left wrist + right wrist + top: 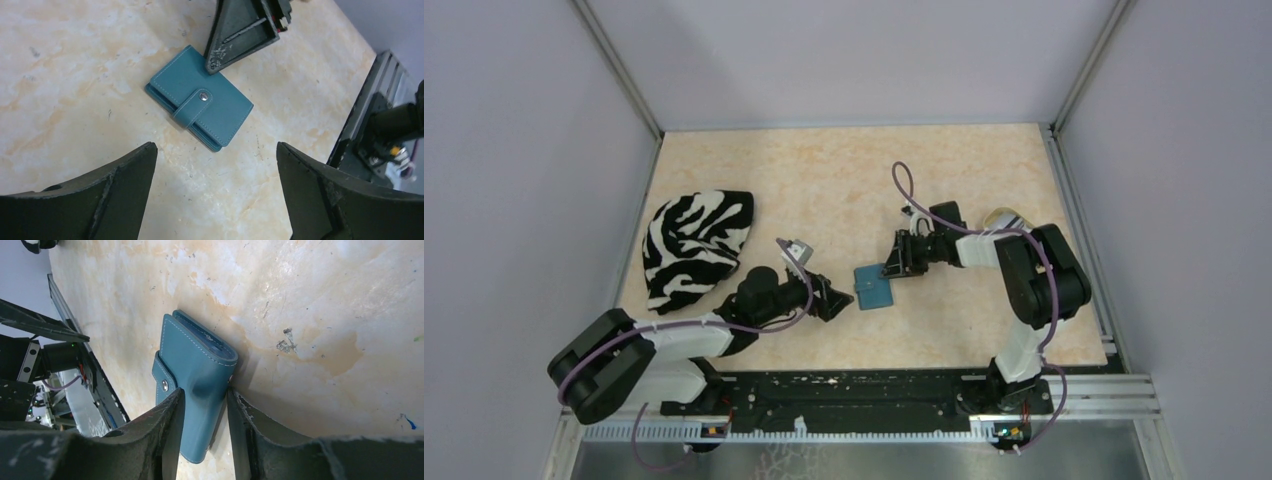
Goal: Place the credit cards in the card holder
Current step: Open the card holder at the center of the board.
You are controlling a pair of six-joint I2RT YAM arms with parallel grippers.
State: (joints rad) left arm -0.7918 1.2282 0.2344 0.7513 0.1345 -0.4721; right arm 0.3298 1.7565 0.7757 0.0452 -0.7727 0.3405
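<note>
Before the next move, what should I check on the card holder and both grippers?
1. Card holder lying flat on the table: ok.
2. Snap tab undone for loading: not ok, it is fastened and the holder is shut.
3. Left gripper open and clear of the holder: ok.
4. Right gripper firmly gripping the holder: cannot tell, its fingers straddle one edge.
5. Whereabouts of the credit cards: cannot tell, none can be made out in any view.
</note>
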